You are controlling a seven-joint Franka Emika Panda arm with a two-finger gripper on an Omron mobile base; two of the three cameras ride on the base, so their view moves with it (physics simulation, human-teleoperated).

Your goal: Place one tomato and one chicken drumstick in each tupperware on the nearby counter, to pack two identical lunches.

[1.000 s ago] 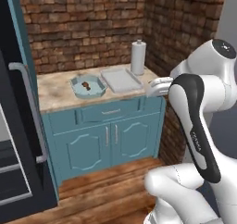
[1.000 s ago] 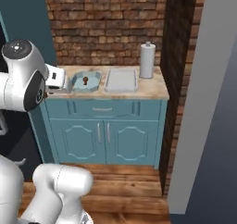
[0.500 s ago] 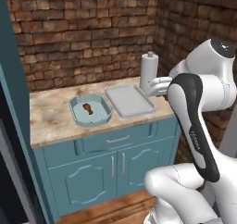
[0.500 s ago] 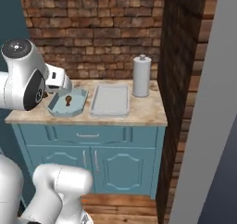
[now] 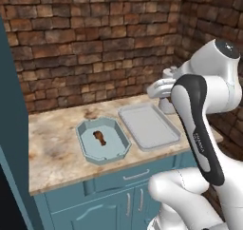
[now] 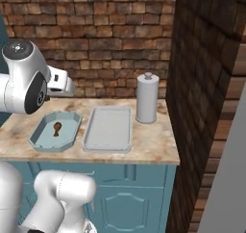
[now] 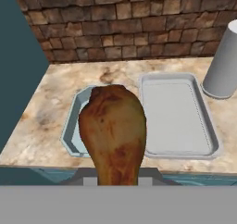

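Two tupperware trays lay side by side on the counter point(image 5: 57, 148): the octagonal tray point(image 5: 103, 140) to the left already held one chicken drumstick point(image 5: 98, 137), and the rectangular tray point(image 5: 148, 125) beside it was bare. No tomato could be seen in either tray. A second drumstick point(image 7: 113, 133) stood large in the hand view, rising from the bottom edge where the fingertips would be, so the gripper was judged to be clamped on it, carried well above the worktop and short of the trays. A grey cylindrical canister point(image 6: 147, 98) stood just beside the rectangular tray's far corner, toward the brick wall.

The likeliest slip from here was dropping this drumstick into the octagonal tray, which sat nearer the line of the hand, leaving two in one lunch and none in the other. Releasing from too high could also let the meat bounce over the shallow rim, and a wide swing rightward might knock the canister
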